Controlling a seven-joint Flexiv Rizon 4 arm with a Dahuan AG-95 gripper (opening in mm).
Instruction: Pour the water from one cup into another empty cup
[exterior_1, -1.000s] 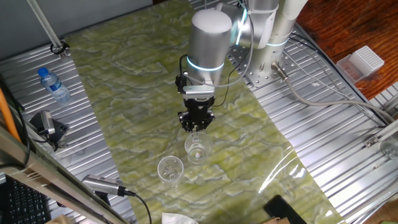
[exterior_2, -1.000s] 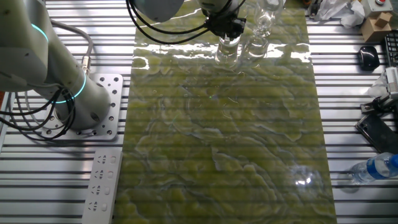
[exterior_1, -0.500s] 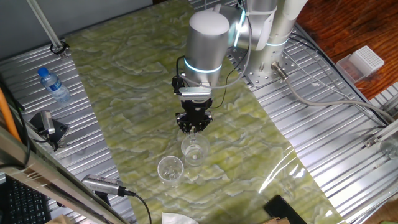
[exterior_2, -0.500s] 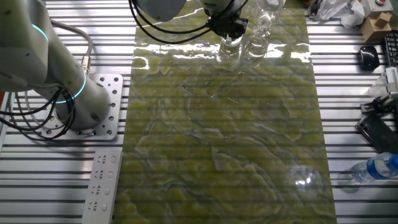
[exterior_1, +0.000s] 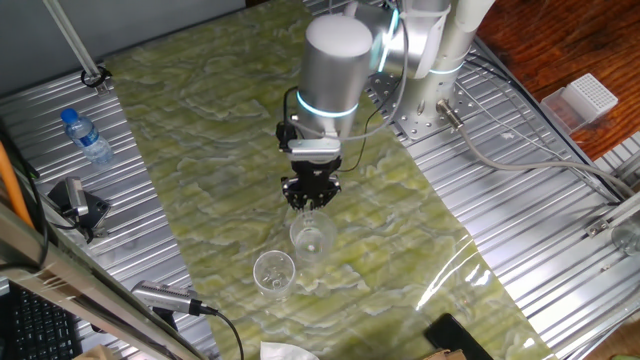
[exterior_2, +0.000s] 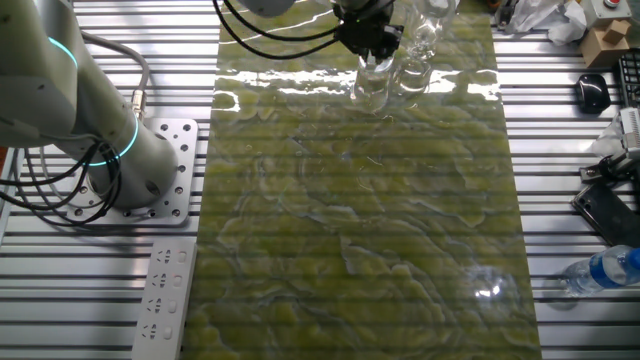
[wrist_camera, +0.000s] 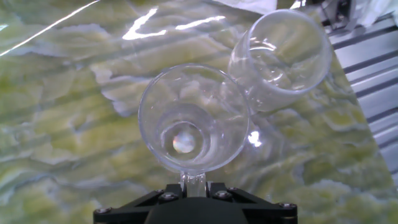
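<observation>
My gripper (exterior_1: 309, 198) is shut on the handle of a clear glass cup (exterior_1: 312, 236) and holds it upright just over the green marbled mat (exterior_1: 200, 150). In the hand view the gripper (wrist_camera: 193, 183) pinches the cup's handle; the held cup (wrist_camera: 193, 118) has a faint ring of clear water (wrist_camera: 183, 140) at its bottom. A second clear cup (wrist_camera: 283, 56) stands right beside it, their rims nearly touching, and looks empty. That second cup (exterior_1: 273, 272) is nearer the table's front edge. In the other fixed view the gripper (exterior_2: 372, 40) holds the cup (exterior_2: 372, 84) beside the second cup (exterior_2: 412, 72).
A small blue-capped bottle (exterior_1: 88, 137) stands on the ribbed metal table at the left and shows in the other fixed view (exterior_2: 605, 268). A black device (exterior_1: 78, 205) and a white box (exterior_1: 585, 100) lie off the mat. The arm's base (exterior_2: 150, 170) and a power strip (exterior_2: 165, 300) sit beside the mat.
My gripper has moved a little sideways with the cup in it, bringing it closer to the second cup. The second cup has not moved.
</observation>
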